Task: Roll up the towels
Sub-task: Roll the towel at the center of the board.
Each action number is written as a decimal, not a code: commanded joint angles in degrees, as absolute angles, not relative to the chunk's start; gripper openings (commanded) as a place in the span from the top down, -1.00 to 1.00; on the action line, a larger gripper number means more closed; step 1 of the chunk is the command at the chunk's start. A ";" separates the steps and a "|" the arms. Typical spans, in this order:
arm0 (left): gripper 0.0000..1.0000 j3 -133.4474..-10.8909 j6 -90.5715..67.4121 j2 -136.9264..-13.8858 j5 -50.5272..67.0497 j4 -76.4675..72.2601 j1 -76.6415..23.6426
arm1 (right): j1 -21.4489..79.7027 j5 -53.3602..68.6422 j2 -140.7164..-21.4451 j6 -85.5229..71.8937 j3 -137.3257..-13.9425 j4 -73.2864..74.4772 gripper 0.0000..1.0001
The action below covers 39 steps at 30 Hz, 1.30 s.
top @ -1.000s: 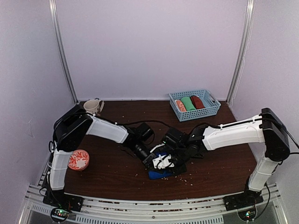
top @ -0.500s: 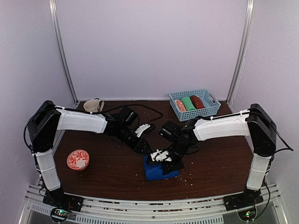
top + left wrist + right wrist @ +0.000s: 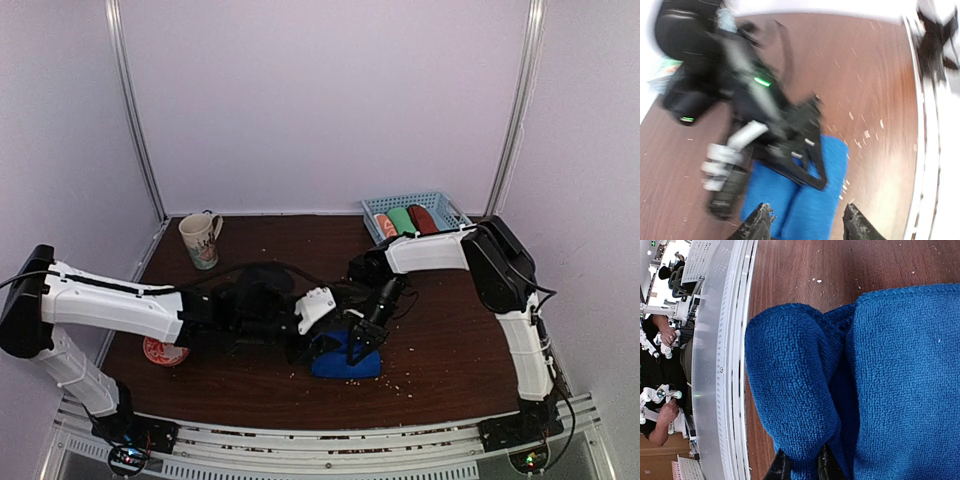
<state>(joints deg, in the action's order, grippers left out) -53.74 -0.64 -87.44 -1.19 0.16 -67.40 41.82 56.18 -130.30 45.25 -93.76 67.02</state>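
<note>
the royal blue terry cloth towel (image 3: 345,362) lies on the dark brown wooden table (image 3: 460,350), near the front edge and about midway between the two arm bases. on my left wrist feed it is doubled into two thick folds side by side, loose rather than a tight cylinder. the right gripper (image 3: 359,345) reaches down onto its far side, and on the right wrist feed i see its dark fingers (image 3: 826,466) pressed in on either side of one plump fold, pinching the blue cloth between them. the left gripper (image 3: 807,225) is over the towel's left end with its two fingers (image 3: 759,222) spread apart; i cannot tell whether they touch the cloth. pale crumbs (image 3: 862,137) are scattered on the wood just beside the towel, and the silver aluminium rail (image 3: 725,365) runs along the table's front edge near it. well apart, at the back right, a light blue plastic mesh basket (image 3: 455,235) holds the rust-brown rolled cloth towel (image 3: 423,217) at its right end, next to a green rolled towel (image 3: 402,221) and an orange-and-white rolled towel (image 3: 385,226). a beige printed ceramic mug (image 3: 200,241) stands upright at the back left, and a red-and-white patterned round bowl (image 3: 160,352) peeks out from under the left arm at the front left.
</note>
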 commanded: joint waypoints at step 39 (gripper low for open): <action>0.46 -63.36 17.42 -113.14 -22.54 10.16 -74.97 | 41.44 51.30 -130.65 51.01 -95.86 77.65 0.41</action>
